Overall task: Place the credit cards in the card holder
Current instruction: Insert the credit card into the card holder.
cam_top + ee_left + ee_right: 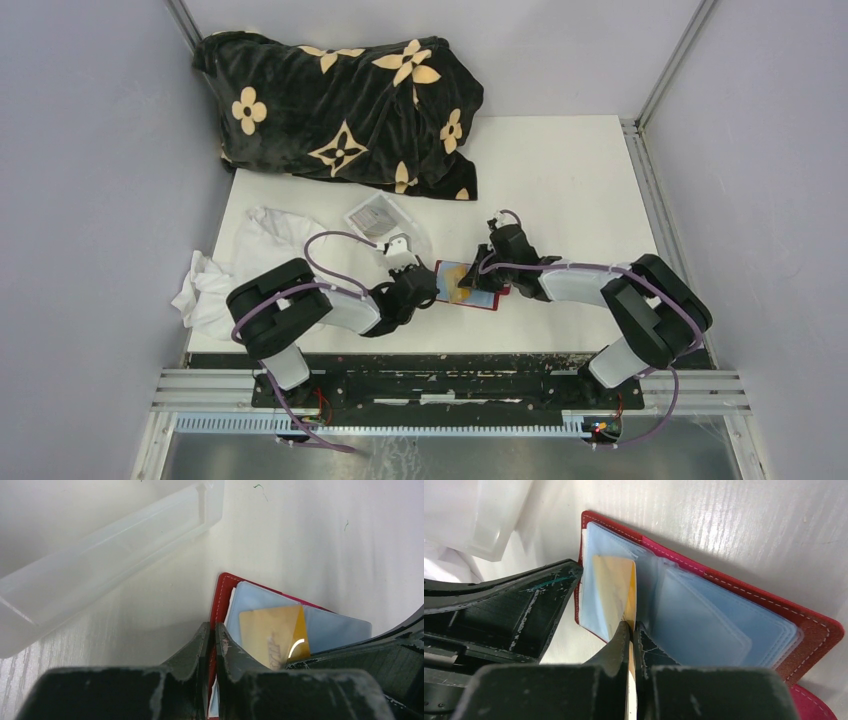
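The red card holder (474,286) lies open on the white table between both arms, its pale blue sleeves (704,615) fanned out. My left gripper (214,630) is shut on the holder's red cover edge (220,587) and pins it. My right gripper (631,626) is shut on a yellow-orange credit card (616,587), whose far end sits in a sleeve at the holder's left side. That same card (272,630) shows in the left wrist view, lying over the blue sleeves. Other credit cards are not in view.
A clear plastic box (378,217) sits just behind the left gripper, its wall (100,555) close in the left wrist view. White crumpled cloth (235,265) lies at the left and a black flowered blanket (340,100) at the back.
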